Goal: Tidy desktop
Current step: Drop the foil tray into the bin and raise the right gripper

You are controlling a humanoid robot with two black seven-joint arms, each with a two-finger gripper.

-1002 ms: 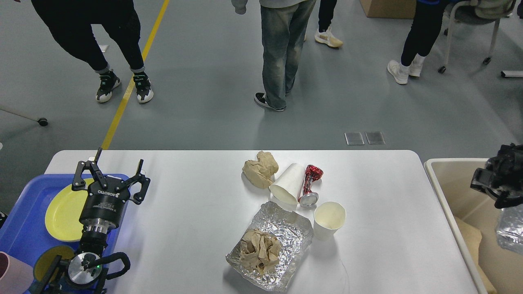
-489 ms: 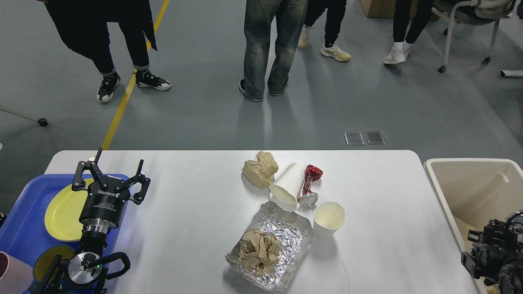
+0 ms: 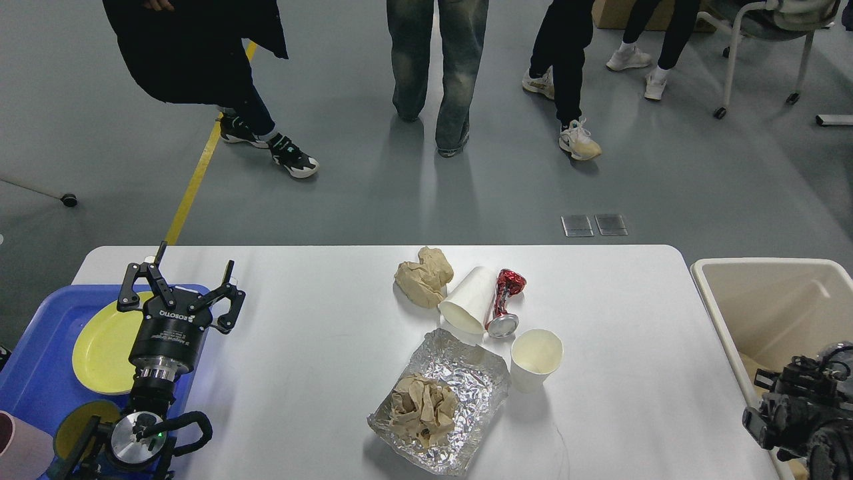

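Desktop [image 3: 320,373]: white, wide, fills the lower view between the tray [image 3: 40,393] on the left and the bin [image 3: 726,313] on the right.

Left on the desktop, 6 items in a central cluster:
- 1 paper wad [image 3: 422,276], far side.
- 1 cup lying on its side [image 3: 468,299], touching the wad.
- 1 crushed red can [image 3: 504,303], just beside that cup.
- 1 upright cup [image 3: 536,359], near the can.
- 1 foil sheet [image 3: 460,373], nearest, holding 1 more crumpled paper [image 3: 424,409].

Already stowed, by the look of it: 1 yellow plate [image 3: 103,343] on the tray; some brown material low in the bin. Judged partway, with most clearing yet to do.

Left gripper [image 3: 181,283]: above the tray's edge, jaws spread wide, empty.
Right gripper [image 3: 796,417]: low at the bin's near corner, dark and end-on; cannot tell how its jaws stand.

Obstructions: the items crowd one another, so any pick risks nudging a neighbour. People [image 3: 433,73] stand beyond the far edge, well apart.
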